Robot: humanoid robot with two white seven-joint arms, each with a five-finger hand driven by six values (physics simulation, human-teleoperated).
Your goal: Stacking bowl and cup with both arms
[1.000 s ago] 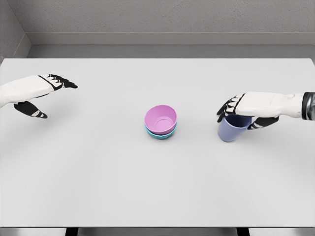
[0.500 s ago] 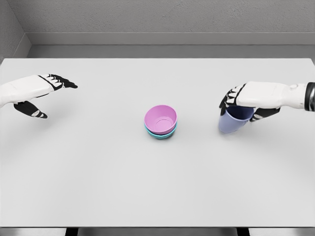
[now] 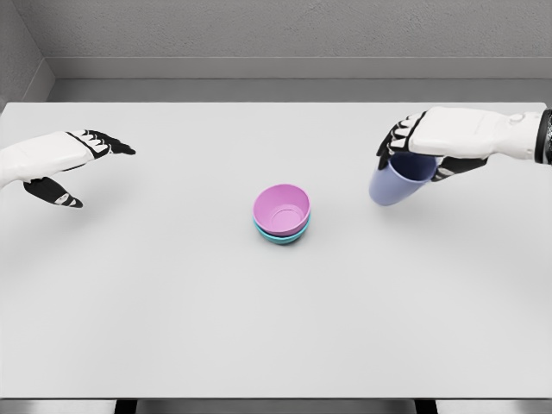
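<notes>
The right hand (image 3: 431,142) grips the rim of a lavender plastic cup (image 3: 392,183), which hangs tilted below its curled fingers (image 3: 390,142). Well apart to their left, a pink bowl (image 3: 281,208) sits nested in a teal bowl (image 3: 283,236) on the white table (image 3: 259,328). The left hand (image 3: 65,159) hovers empty, fingers extended.

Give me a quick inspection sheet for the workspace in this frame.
Surface: white table, flat.
Job's things: pink bowl nested in teal bowl at centre; lavender cup tilted, apparently held off the table.
Clutter: nothing seen.
Robot hands: right robot hand grasps the cup from above; left robot hand open, at the left edge, holding nothing.
Cables: nothing seen.
Surroundings: grey wall behind the table.
</notes>
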